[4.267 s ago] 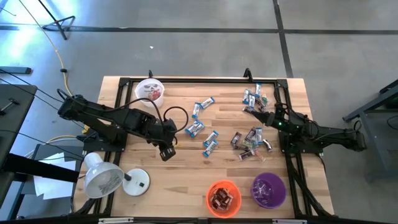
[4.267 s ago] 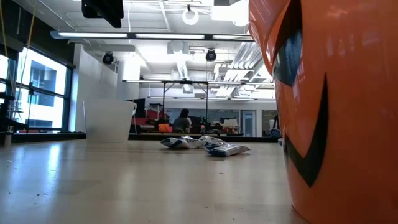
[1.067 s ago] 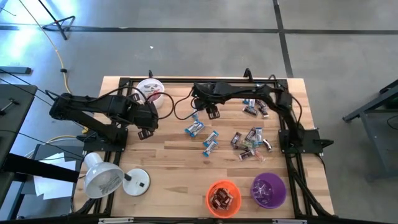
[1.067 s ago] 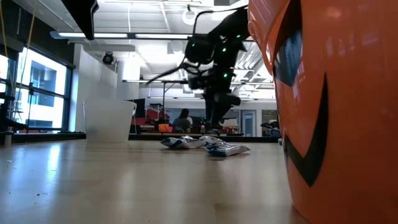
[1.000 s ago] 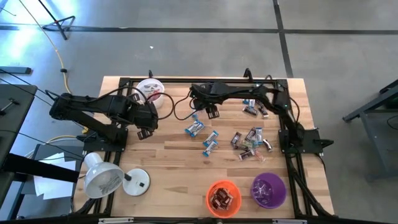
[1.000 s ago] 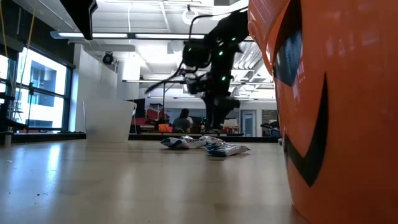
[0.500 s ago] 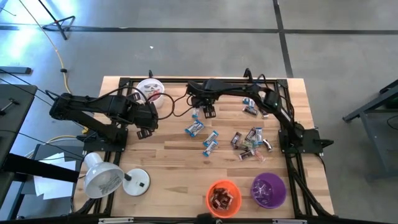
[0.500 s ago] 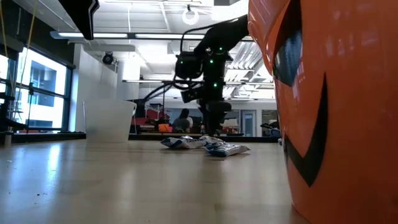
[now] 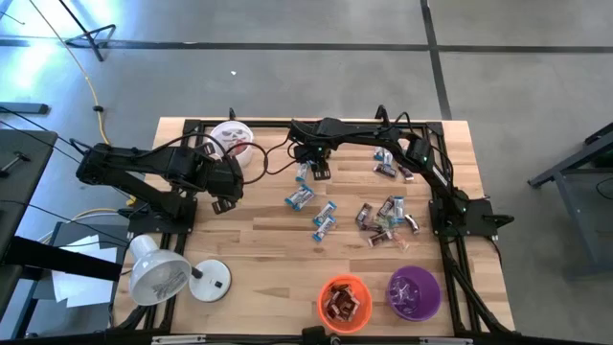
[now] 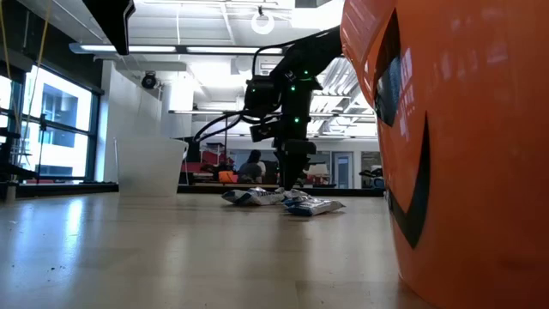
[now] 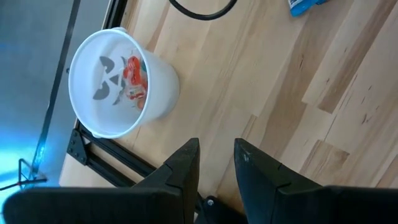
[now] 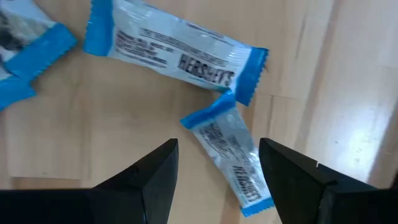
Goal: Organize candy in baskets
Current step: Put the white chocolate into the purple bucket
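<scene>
Blue-and-white candy lies loose mid-table (image 9: 301,196), with darker and mixed pieces (image 9: 385,217) to its right. My right gripper (image 9: 316,173) hangs open, pointing down, over the far blue-and-white pieces. In its wrist view the fingers (image 12: 155,177) stand either side of one small blue-and-white candy (image 12: 231,152), flat on the wood and untouched. My left gripper (image 9: 222,203) waits near the white basket (image 9: 232,140), its fingers a narrow gap apart (image 11: 216,163) with nothing between. The orange basket (image 9: 343,305) and purple basket (image 9: 414,292) stand at the near edge.
A longer blue-and-white bar (image 12: 177,53) lies just beyond the small one. The white basket (image 11: 118,81) holds a few reddish pieces. A white lamp (image 9: 158,273) with its round base (image 9: 211,281) stands at the near left. More candy (image 9: 388,153) lies at the far right.
My right gripper has gone toward the table's left edge and down, turning as it went, and now hangs low over the far blue-and-white candy. Its fingers have stayed open. The candy has not moved.
</scene>
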Available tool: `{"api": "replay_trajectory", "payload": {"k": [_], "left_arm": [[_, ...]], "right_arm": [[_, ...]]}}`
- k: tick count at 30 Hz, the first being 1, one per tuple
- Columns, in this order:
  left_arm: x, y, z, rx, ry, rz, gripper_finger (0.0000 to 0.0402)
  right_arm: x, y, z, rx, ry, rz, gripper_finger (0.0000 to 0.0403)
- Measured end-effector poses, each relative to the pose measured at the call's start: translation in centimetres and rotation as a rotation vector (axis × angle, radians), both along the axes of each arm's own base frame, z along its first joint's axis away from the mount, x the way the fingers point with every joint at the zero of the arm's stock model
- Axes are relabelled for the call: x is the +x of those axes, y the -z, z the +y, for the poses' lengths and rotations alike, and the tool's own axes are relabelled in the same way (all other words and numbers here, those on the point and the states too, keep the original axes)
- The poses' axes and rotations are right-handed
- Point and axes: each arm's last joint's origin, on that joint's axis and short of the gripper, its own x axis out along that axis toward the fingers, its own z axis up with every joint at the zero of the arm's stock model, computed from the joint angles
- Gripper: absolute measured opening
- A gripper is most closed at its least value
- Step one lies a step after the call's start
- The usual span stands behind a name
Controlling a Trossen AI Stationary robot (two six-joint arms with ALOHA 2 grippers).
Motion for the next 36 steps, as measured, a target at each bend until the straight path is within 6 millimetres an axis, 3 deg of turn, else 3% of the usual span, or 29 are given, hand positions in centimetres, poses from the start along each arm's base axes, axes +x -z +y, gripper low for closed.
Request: {"api": "replay_trajectory", "payload": {"k": [9, 29, 32, 36], "left_arm": [[0.01, 0.00, 0.00, -0.002, -0.012, -0.006, 0.0088], [0.02, 0.02, -0.01, -0.004, -0.018, -0.008, 0.0088], [0.02, 0.03, -0.04, -0.013, -0.017, -0.007, 0.0088], [0.01, 0.04, -0.06, -0.022, -0.017, -0.006, 0.0088]], "right_arm": [[-0.20, 0.06, 0.11, 0.017, -0.002, 0.018, 0.0192], [-0.18, 0.06, 0.21, 0.054, -0.002, 0.004, 0.0034], [-0.15, 0.06, 0.19, 0.053, 0.000, 0.000, 0.0029], [-0.13, 0.04, 0.19, 0.061, 0.047, -0.008, 0.0053]]}}
